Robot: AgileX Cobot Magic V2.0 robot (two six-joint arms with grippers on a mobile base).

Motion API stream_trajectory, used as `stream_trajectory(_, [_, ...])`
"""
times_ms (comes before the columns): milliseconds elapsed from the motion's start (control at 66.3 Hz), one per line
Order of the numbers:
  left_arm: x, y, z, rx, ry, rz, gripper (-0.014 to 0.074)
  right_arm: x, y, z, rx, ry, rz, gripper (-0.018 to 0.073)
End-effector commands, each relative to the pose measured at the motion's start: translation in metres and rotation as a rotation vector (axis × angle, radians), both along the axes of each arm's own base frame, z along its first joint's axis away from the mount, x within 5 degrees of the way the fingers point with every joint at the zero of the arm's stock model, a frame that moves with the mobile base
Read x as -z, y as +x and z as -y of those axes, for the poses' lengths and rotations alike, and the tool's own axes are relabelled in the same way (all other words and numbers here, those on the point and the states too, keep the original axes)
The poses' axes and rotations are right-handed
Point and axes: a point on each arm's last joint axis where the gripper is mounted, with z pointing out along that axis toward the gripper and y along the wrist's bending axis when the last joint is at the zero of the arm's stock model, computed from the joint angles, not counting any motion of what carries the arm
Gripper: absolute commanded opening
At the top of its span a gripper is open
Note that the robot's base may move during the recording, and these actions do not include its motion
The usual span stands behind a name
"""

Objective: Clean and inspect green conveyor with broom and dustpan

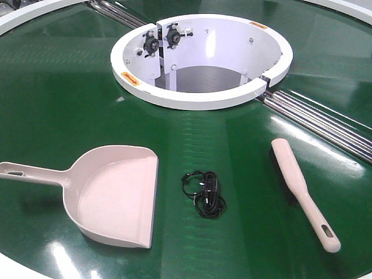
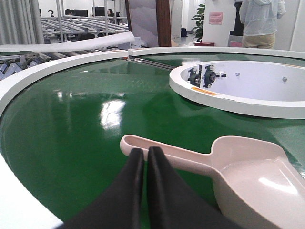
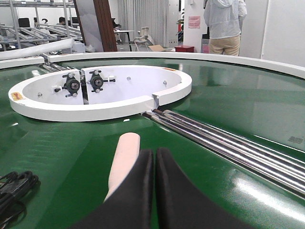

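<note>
Front view: the green conveyor [image 1: 58,104] carries the dustpan [image 1: 116,195] on my left and the broom [image 1: 296,186] on my right, with a coil of black cable [image 1: 204,193] between them and the white hub [image 1: 192,100] beyond.

Left wrist view: my left pincer [image 2: 144,151] has its fingers pressed almost together and grips nothing. The dustpan's handle end [image 2: 131,142] lies just past the tips. Its long axis runs from there to the right, widening into the pan.

Right wrist view: my right pincer [image 3: 153,152] is likewise closed and empty. The broom [image 3: 123,162] lies just to the left of the tips, its long axis pointing away from me toward the hub. The fingers hide its near end, but they do not touch it.

Judgement: each arm is nearest its own tool. The left must open, come down and advance. The right must open, come down and shift left to the broom.
</note>
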Motion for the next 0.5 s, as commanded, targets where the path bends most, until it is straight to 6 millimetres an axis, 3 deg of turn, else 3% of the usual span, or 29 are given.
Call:
stream_trajectory(0, [0.0023,0.0001,-0.0005,-0.006,0.000,0.065,-0.0008,-0.0002,0.0004,0.0001,0.002,0.002,0.059,-0.0010])
stream_trajectory(483, [0.0023,0.0001,-0.0005,-0.006,0.000,0.065,-0.0008,0.0000,0.0004,0.0002,0.004,0.002,0.060,-0.0010])
